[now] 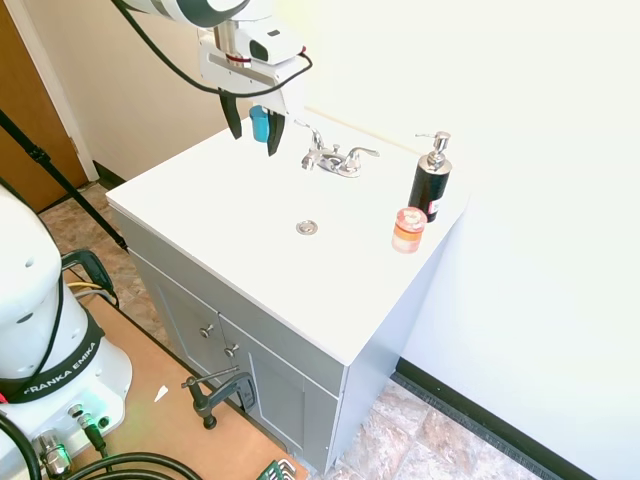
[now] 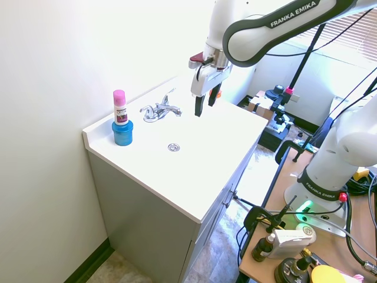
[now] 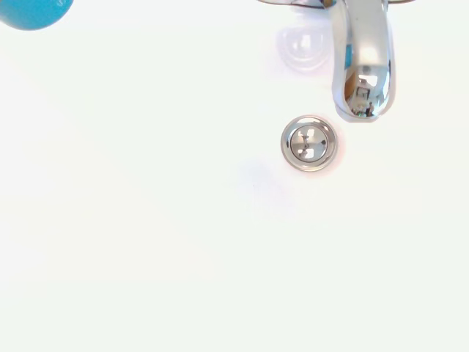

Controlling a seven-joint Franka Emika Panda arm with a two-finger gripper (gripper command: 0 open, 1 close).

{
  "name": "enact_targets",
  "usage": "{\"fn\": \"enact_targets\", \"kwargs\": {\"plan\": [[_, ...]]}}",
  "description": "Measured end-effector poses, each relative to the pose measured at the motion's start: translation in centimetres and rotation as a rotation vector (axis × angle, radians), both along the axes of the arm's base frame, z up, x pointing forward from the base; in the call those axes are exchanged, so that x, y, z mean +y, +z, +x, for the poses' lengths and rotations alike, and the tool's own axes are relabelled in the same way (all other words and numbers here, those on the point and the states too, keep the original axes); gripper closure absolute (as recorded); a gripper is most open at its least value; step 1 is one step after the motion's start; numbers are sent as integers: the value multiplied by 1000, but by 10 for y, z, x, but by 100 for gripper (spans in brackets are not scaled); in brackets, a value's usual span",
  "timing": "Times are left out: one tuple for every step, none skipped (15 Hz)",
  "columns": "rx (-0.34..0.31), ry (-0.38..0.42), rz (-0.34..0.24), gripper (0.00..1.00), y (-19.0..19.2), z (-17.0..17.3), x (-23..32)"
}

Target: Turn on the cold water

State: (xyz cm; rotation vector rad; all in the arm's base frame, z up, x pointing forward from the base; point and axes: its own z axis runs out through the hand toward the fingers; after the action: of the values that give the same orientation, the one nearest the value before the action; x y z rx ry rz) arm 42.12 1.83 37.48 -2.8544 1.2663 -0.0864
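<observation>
Visible in all three views: drain (image 3: 309, 143) below spout (image 3: 363, 62). Gripper (image 1: 252, 131) open, empty, above worktop (image 1: 200, 210); cold-water lever (image 1: 361, 153) beyond faucet (image 1: 334, 160), well apart.

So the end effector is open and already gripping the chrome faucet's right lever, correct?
Not gripping. In the first exterior view the open end effector hangs in the air left of the small chrome two-lever faucet, clear of its right lever.

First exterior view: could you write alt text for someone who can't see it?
A white robot arm's open gripper hangs above a white sink counter, left of a dry chrome faucet. A black pump bottle and a small orange jar stand at right.
</observation>
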Motion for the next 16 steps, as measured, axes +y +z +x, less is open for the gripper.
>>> {"fn": "enact_targets", "kwargs": {"plan": [[1,0,0,0,0,0,0],[-5,-2,-1,0,0,1,0],[-31,-14,-7,0,1,5,-2],[-70,-34,-20,0,2,13,-6],[-111,-52,-42,0,2,23,-12],[-149,-73,-68,0,0,36,-20],[-186,-88,-93,0,-1,51,-27],[-223,-98,-123,0,-3,66,-35],[-254,-105,-153,0,-5,82,-43],[-279,-110,-186,0,-8,97,-50],[-298,-113,-216,0,-10,111,-57],[-309,-116,-239,0,-12,123,-64],[-319,-115,-254,0,-15,136,-69],[-325,-116,-263,0,-19,147,-71],[-329,-113,-272,0,-22,156,-72],[-331,-110,-280,0,-26,165,-72]]}}
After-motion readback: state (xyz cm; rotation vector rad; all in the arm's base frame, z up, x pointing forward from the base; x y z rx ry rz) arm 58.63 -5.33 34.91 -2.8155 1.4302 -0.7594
